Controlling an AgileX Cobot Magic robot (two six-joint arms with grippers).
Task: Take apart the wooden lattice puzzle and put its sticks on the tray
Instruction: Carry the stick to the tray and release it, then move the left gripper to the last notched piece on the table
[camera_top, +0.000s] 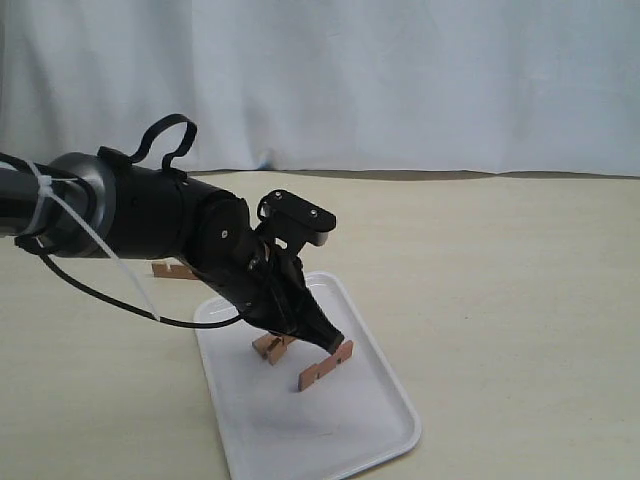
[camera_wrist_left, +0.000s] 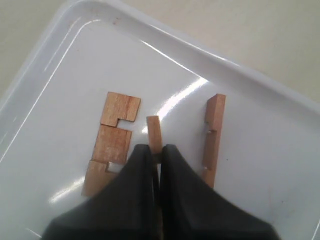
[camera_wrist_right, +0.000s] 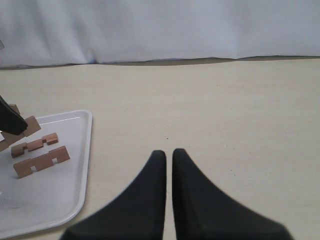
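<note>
The white tray (camera_top: 385, 410) lies at the front of the table. My left gripper (camera_wrist_left: 156, 150) hangs low over it, shut on the end of a thin wooden stick (camera_wrist_left: 154, 131) that points away from the fingers. A notched stick (camera_wrist_left: 113, 142) lies flat on the tray on one side of it. Another stick (camera_wrist_left: 213, 140) stands on its edge on the other side. The exterior view shows both lying sticks (camera_top: 272, 347) (camera_top: 325, 367) under the arm. No assembled lattice puzzle is in view. My right gripper (camera_wrist_right: 169, 152) is shut and holds nothing, over bare table beside the tray (camera_wrist_right: 82, 165).
A further light-brown wooden piece (camera_top: 175, 270) lies on the table behind the left arm, partly hidden by it. A white curtain (camera_top: 400, 80) closes off the back of the table. The right arm does not show in the exterior view.
</note>
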